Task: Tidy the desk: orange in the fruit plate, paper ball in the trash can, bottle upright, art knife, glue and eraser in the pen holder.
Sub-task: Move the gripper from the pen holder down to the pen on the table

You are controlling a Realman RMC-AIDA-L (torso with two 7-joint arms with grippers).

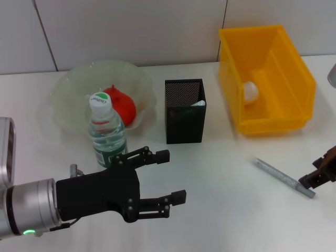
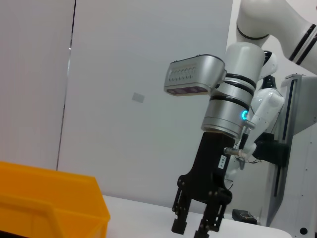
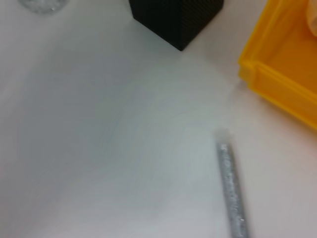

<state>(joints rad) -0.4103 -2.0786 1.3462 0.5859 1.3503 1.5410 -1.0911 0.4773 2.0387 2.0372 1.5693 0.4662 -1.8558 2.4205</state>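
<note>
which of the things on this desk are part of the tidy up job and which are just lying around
Part of the job: orange in the fruit plate; bottle, upright; paper ball in the trash can; pen holder; grey stick, likely the art knife, by the right gripper.

Just lying about: nothing visible; left gripper hovers open.

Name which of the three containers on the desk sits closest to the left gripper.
The pen holder, the black mesh box. It lies just behind the left gripper; the fruit plate sits farther left, the trash can farther right.
</note>
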